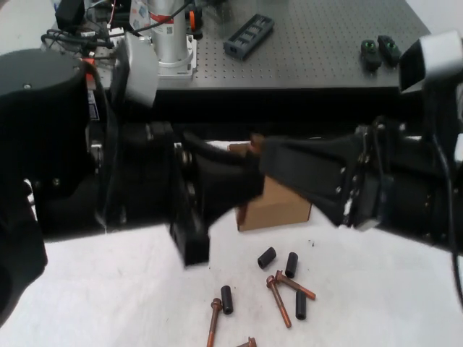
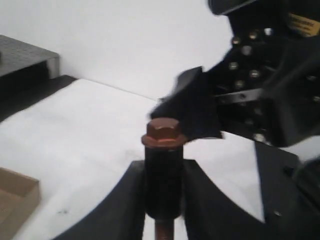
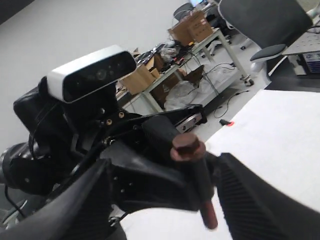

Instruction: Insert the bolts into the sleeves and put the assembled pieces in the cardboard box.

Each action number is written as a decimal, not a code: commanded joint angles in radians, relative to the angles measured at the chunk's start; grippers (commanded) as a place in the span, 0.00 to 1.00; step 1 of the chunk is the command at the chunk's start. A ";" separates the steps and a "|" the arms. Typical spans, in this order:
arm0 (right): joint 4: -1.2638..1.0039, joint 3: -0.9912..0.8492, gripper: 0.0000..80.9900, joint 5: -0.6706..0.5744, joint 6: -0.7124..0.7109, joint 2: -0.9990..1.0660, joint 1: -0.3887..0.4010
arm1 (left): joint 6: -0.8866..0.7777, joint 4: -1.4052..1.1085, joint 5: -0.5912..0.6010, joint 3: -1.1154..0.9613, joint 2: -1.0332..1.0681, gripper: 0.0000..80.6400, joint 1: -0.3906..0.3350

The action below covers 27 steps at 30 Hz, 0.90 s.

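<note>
Left wrist: left gripper (image 2: 163,172) clamped on black sleeve (image 2: 162,192), copper bolt (image 2: 164,132) seated through it.
Right wrist: right gripper (image 3: 162,162) fingers spread, bolt between them.
High: cardboard box (image 1: 278,210) below both grippers; 4 loose bolts (image 1: 278,300), 4 loose sleeves (image 1: 266,256) on their near side.

Inside a robotics laboratory: two black robot arms (image 1: 65,144) meet over a bench draped in white cloth (image 1: 391,303), with copper bolts (image 1: 278,300) and black sleeves (image 1: 266,257) scattered on it. Behind stands a perforated optical table (image 1: 311,43) with a metal post (image 1: 168,29) and tangled cables (image 1: 94,29). Across the room are an office chair (image 3: 265,20) and desks (image 3: 210,42) piled with boxes (image 3: 190,27).
</note>
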 commanded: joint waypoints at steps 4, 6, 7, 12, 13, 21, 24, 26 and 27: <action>0.202 -0.001 0.56 0.032 -0.027 -0.125 -0.109 | -0.129 -0.044 -0.230 -0.101 0.151 0.01 0.004; 0.336 -0.001 0.56 0.045 -0.068 -0.179 -0.146 | -0.181 -0.044 -0.324 -0.183 0.274 0.01 0.004; 0.404 -0.001 0.56 0.065 -0.099 -0.207 -0.163 | -0.194 -0.039 -0.349 -0.232 0.342 0.01 0.004; 0.653 -0.001 0.56 0.184 -0.179 -0.321 -0.213 | -0.198 0.200 -0.396 -0.552 0.668 0.01 0.008; 0.693 -0.001 0.56 0.203 -0.179 -0.341 -0.219 | -0.196 0.252 -0.401 -0.610 0.719 0.01 0.008; 0.834 -0.001 0.56 0.244 -0.189 -0.389 -0.222 | -0.166 0.558 -0.487 -1.026 1.071 0.01 0.010; 0.838 -0.001 0.56 0.246 -0.189 -0.389 -0.222 | -0.173 0.644 -0.501 -1.099 1.127 0.01 0.010; 0.838 -0.001 0.56 0.247 -0.189 -0.389 -0.222 | -0.173 0.693 -0.509 -1.123 1.151 0.01 0.010; 0.838 -0.001 0.56 0.247 -0.189 -0.389 -0.222 | -0.175 0.703 -0.516 -1.126 1.160 0.01 0.010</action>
